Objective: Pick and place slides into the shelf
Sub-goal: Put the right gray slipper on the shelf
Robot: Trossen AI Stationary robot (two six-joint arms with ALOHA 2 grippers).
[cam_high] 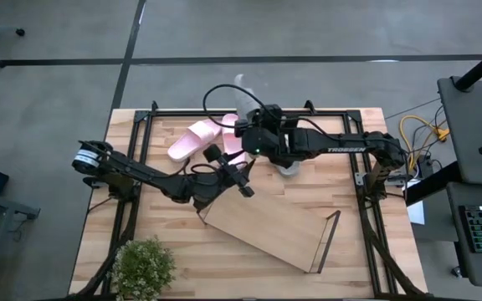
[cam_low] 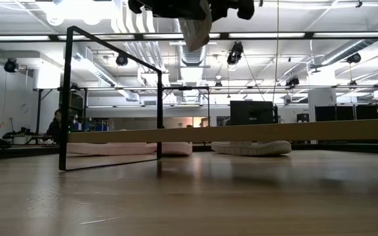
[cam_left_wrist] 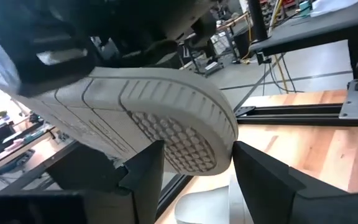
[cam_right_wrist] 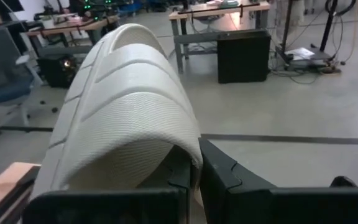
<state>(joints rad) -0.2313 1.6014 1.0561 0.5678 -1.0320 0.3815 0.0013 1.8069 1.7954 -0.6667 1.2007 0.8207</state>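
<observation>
The raised slide [cam_right_wrist: 126, 106] is pale grey, its strap ribbed in broad bands with a fine mesh texture; its sole [cam_left_wrist: 166, 118] is off-white, grooved in lines and studded with small nubs at the toe. At 11 o'clock on the table [cam_high: 350, 251], a light wood plank surface, lie light pink slides [cam_high: 192, 140]. The shelf [cam_high: 266, 230] is light wood with a thin black wire frame [cam_low: 110, 98], and both arms are black.

A grey concrete floor [cam_high: 308, 33] crossed by dark tape lines fills the top of the high view. The low view shows long ceiling strip lights [cam_low: 294, 35] and exposed silver ducts [cam_low: 190, 56]. A blue office chair [cam_right_wrist: 8, 87] stands at the left of the right wrist view.
</observation>
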